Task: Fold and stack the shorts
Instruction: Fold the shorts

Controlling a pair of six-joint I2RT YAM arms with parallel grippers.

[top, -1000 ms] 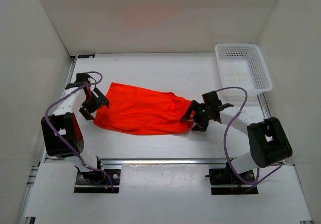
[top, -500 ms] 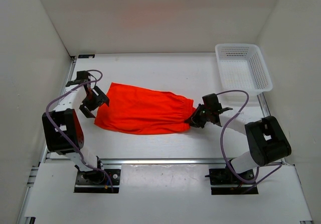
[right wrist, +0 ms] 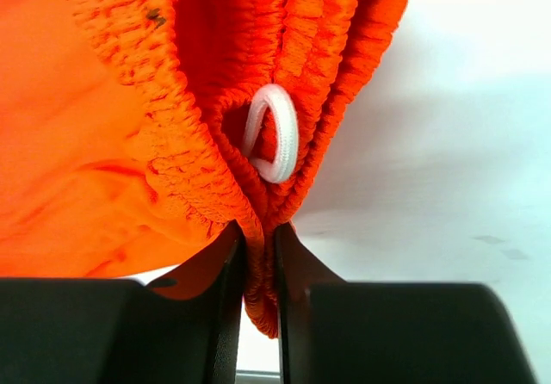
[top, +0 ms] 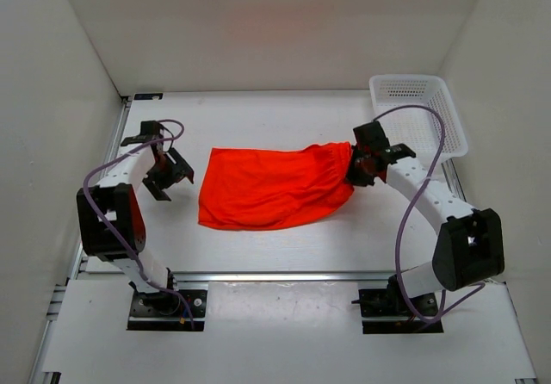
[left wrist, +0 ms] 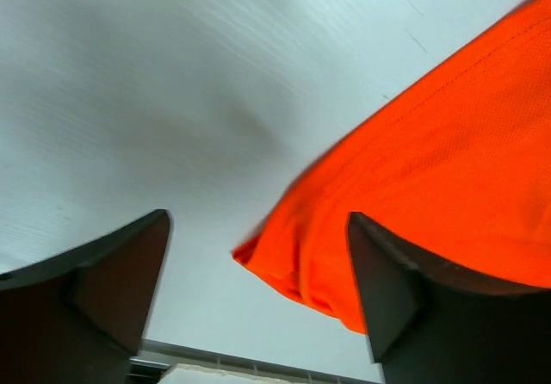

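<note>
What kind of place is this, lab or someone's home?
Most likely a lab robot cell: plain white walls box in a white table, two arms sit on an aluminium rail at its near edge, and the props are orange shorts and a mesh basket.

I count one pair of shorts (top: 275,186) with one white drawstring loop (right wrist: 274,134), one white basket (top: 413,108), one table (top: 258,117), and two pincers: my left pincer (top: 166,177) and right pincer (top: 357,167).

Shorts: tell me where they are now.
Top view: the shorts lie mid-table, waistband end pinched by the right gripper near the white basket; the open left gripper stands apart on their left.
</note>
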